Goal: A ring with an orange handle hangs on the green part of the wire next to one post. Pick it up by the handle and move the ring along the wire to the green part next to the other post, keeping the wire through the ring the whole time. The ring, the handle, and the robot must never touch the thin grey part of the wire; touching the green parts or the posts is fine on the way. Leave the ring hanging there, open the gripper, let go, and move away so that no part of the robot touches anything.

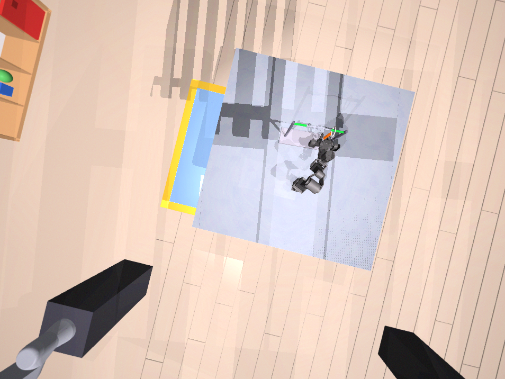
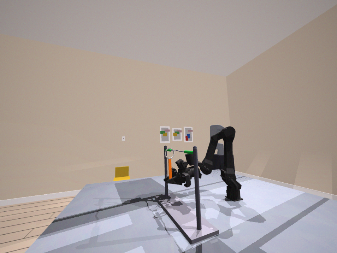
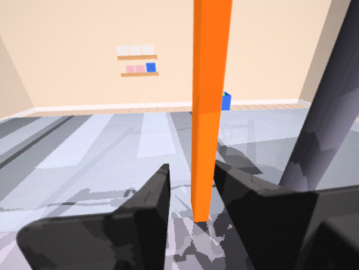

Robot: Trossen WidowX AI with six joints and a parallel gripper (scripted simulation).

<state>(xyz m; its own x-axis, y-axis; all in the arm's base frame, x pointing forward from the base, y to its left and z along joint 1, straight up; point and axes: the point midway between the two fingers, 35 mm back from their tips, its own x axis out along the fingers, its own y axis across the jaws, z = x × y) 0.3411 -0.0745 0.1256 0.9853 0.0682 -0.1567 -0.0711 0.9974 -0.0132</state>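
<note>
The ring (image 2: 165, 153) hangs around the green part (image 1: 341, 131) beside one post (image 1: 339, 136) (image 2: 166, 187) (image 3: 324, 98). Its orange handle (image 1: 327, 135) (image 2: 170, 167) (image 3: 209, 94) hangs straight down. My gripper (image 2: 168, 179) (image 3: 190, 167) is open, its fingers part-way apart, low on the handle. In the wrist view the handle's lower end shows between the fingers, nearer the right finger; I cannot tell if they touch. The thin grey wire (image 2: 178, 150) runs above to the other green part (image 1: 300, 124) (image 2: 188, 152), by the other post (image 1: 289, 128) (image 2: 196, 190).
The posts stand on a flat base plate (image 1: 285, 140) (image 2: 190, 231) on the table (image 1: 236, 195) (image 2: 89, 201). In the wrist view the near post rises right of the right finger. The exterior view shows the arm reaching under the wire, behind the other post.
</note>
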